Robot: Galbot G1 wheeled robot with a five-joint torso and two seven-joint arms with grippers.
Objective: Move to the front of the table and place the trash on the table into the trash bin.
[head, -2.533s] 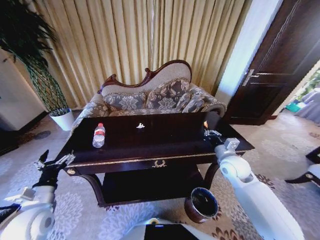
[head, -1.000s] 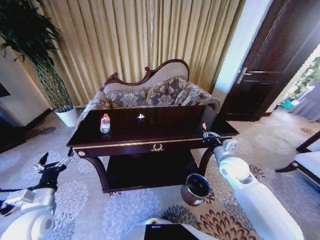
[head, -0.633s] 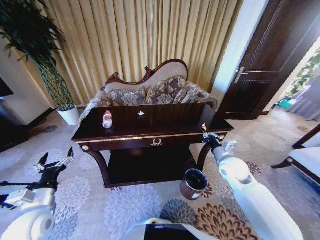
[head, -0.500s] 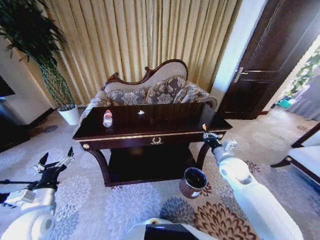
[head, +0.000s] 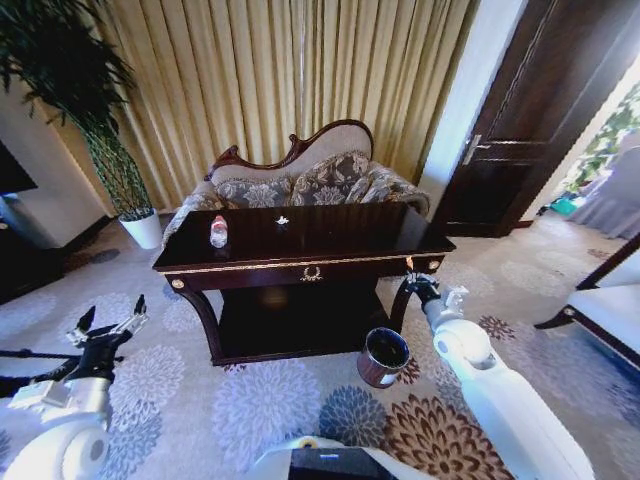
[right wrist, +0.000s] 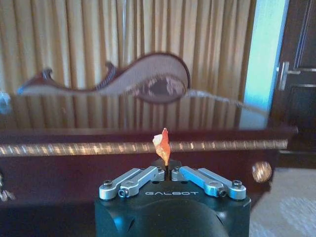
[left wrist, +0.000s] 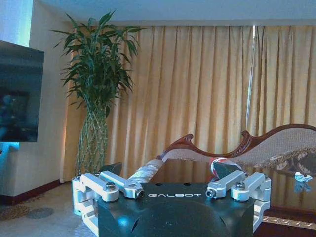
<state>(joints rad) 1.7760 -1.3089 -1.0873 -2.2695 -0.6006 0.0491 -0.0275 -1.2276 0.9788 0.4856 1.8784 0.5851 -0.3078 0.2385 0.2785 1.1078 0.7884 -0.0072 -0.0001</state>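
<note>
The dark table (head: 330,243) with gold trim stands ahead of me. On its top are a clear bottle (head: 219,232) with a red cap and a white paper scrap (head: 282,220). The round trash bin (head: 384,356) sits on the carpet by the table's front right leg. My right gripper (head: 412,281) hovers just off the table's front right corner, above the bin, shut on a tiny orange scrap (right wrist: 163,144). In the right wrist view that gripper (right wrist: 167,167) faces the table's gold edge (right wrist: 74,148). My left gripper (head: 108,322) is open, a little above table height, left of the table.
A patterned sofa (head: 300,185) stands close behind the table, before gold curtains. A tall plant in a white pot (head: 146,229) is at the back left. A dark door (head: 520,130) is at the right, and a chair (head: 600,305) at the right edge. Patterned carpet surrounds the table.
The whole picture has shifted: the camera has backed off, so the table and bin look smaller and farther. The left arm keeps its pose; the right is lower, still holding the orange scrap.
</note>
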